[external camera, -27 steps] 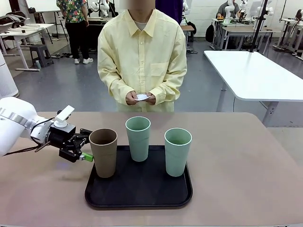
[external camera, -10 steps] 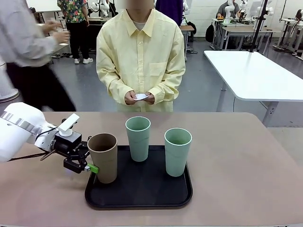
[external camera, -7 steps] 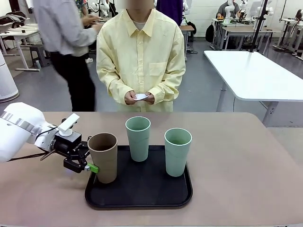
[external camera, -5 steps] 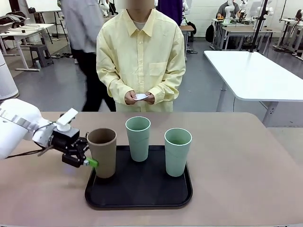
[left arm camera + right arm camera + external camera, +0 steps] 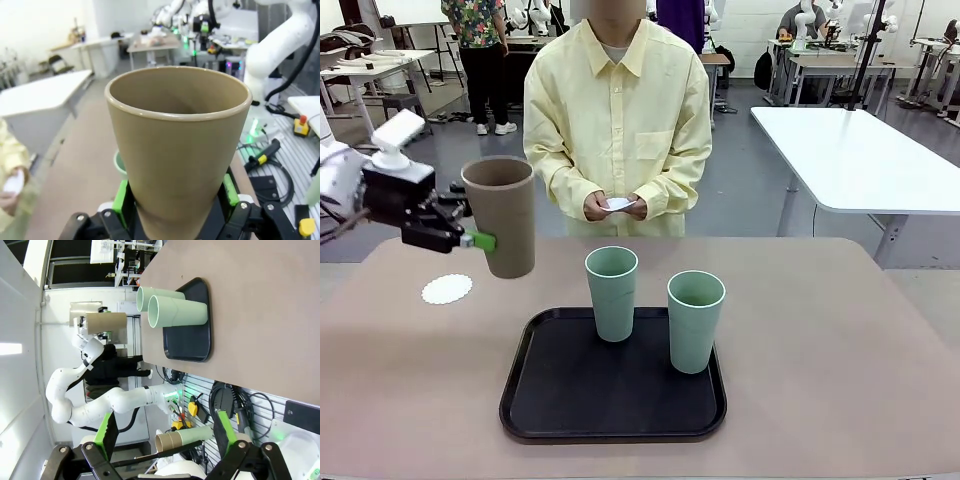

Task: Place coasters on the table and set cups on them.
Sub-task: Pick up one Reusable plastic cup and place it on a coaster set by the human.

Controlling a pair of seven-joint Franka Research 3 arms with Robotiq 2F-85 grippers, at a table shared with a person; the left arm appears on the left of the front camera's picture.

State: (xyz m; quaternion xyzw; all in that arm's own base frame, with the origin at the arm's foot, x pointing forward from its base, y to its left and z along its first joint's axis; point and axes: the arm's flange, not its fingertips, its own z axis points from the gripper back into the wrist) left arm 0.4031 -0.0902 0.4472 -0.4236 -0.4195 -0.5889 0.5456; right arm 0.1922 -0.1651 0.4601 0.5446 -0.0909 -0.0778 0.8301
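A robotics lab: a white worktable (image 5: 865,160) is standing far right on a grey floor (image 5: 450,190), and equipment-laden benches (image 5: 830,62) are lining the far wall.

text: none legible | labels: none | brands: none | numbers: none | signs: none

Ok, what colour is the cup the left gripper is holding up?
Tan-brown, matte: the cup in the left gripper shows best in the left wrist view.

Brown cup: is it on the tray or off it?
Off. The brown cup hangs in the air, clamped by the left gripper, up and to the left of the black tray.
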